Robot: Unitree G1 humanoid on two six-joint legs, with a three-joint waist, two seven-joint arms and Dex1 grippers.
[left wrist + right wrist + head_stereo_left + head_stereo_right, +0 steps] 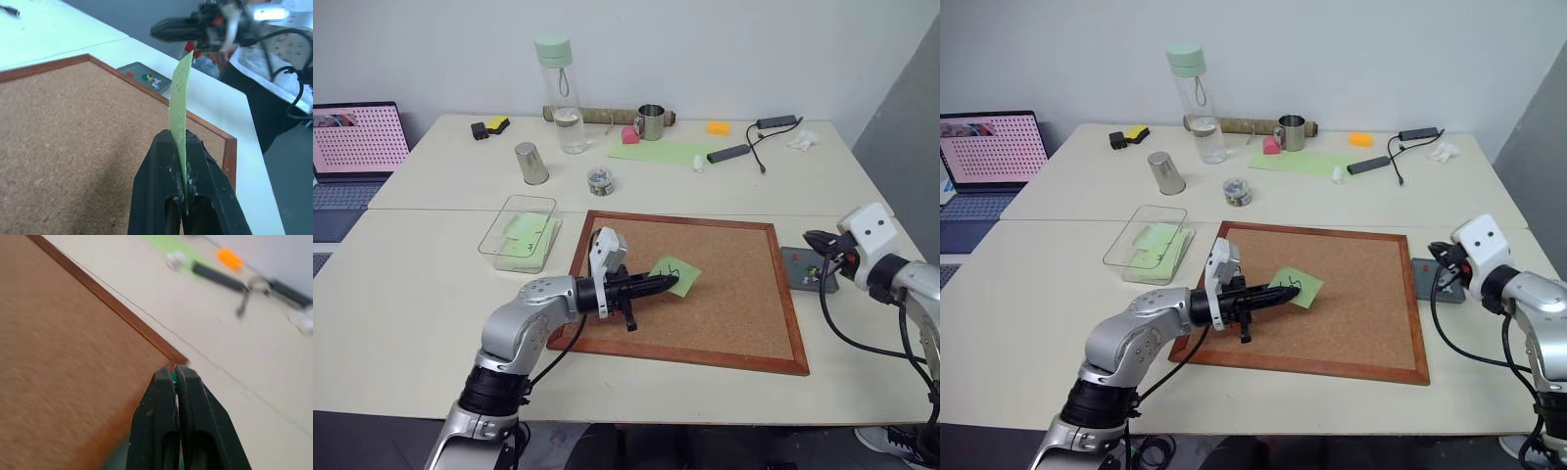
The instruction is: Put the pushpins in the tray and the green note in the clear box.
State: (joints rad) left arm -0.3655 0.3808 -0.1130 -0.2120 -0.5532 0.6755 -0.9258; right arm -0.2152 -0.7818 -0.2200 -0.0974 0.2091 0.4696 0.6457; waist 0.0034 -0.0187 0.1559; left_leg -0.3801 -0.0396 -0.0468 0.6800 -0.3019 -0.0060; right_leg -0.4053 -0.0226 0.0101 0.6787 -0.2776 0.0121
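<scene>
The left gripper (pixel 658 283) pinched the green note (pixel 676 275) above the corkboard (pixel 734 294), bound next for the clear box (pixel 505 227), while the right gripper (pixel 174 374) clamped a pushpin (pixel 173 376) over the tray (pixel 795 265), awaiting release.

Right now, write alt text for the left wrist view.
The left pincer is shut on the green note, held edge-on above the corkboard. Beyond the board's frame, the tray holds pushpins.

Corkboard (pixel 724 294), laptop (pixel 352 157), perhaps bottle (pixel 560 93).
</scene>
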